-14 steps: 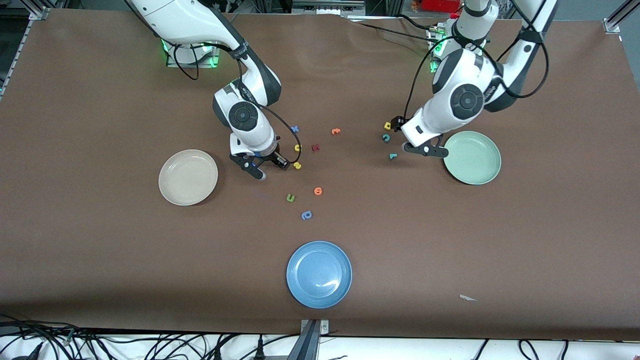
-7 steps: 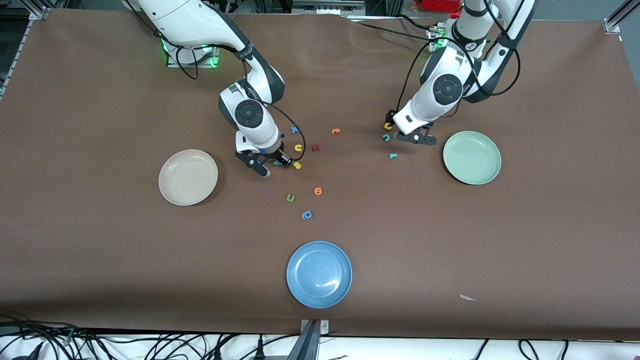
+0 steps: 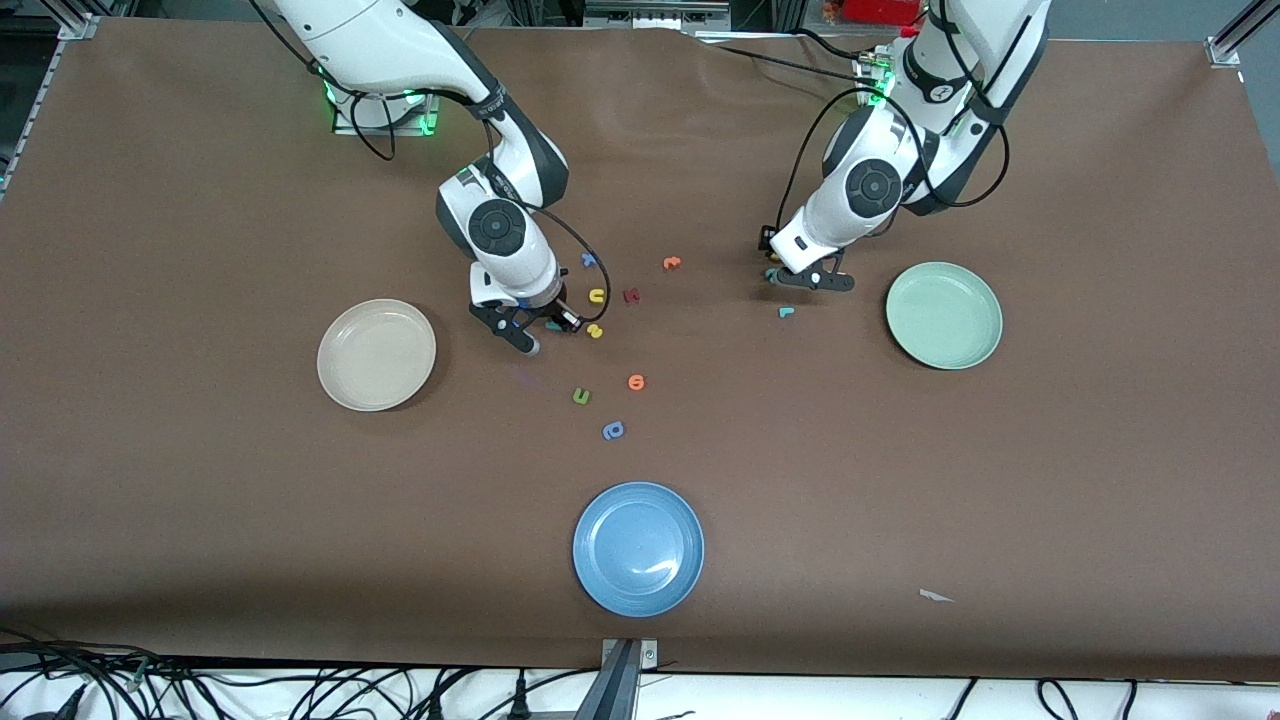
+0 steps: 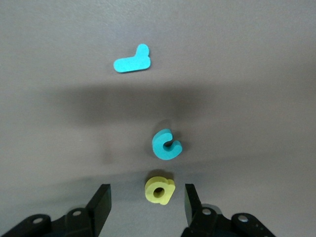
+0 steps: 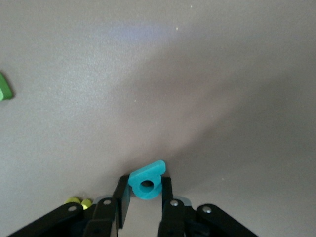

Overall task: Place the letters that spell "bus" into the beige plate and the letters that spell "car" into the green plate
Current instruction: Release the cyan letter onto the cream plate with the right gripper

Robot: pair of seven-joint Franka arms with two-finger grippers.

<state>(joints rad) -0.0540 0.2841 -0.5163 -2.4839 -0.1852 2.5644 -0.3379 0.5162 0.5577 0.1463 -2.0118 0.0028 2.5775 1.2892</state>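
My right gripper (image 5: pixel 144 190) is shut on the teal "b" (image 5: pixel 146 183), low at the table beside the yellow "s" (image 3: pixel 595 331) and yellow "u" (image 3: pixel 597 296). The beige plate (image 3: pixel 376 354) lies toward the right arm's end. My left gripper (image 4: pixel 146 197) is open and hovers low. In its wrist view the yellow "a" (image 4: pixel 159 189) lies untouched between the fingers, with the teal "c" (image 4: pixel 166 144) and the teal "r" (image 4: pixel 132 61) farther out. In the front view the left gripper (image 3: pixel 815 283) is beside the green plate (image 3: pixel 943 315), with the "r" (image 3: pixel 786 312) just nearer the camera.
Loose letters lie mid-table: a blue one (image 3: pixel 590 259), an orange one (image 3: pixel 672 263), a dark red one (image 3: pixel 631 295), another orange one (image 3: pixel 636 382), a green u-shape (image 3: pixel 582 397) and a blue rounded one (image 3: pixel 613 431). A blue plate (image 3: pixel 638 548) sits near the front edge.
The right gripper has closed on the teal "b". The left arm has come down over the "a" and "c", its fingers narrowing somewhat.
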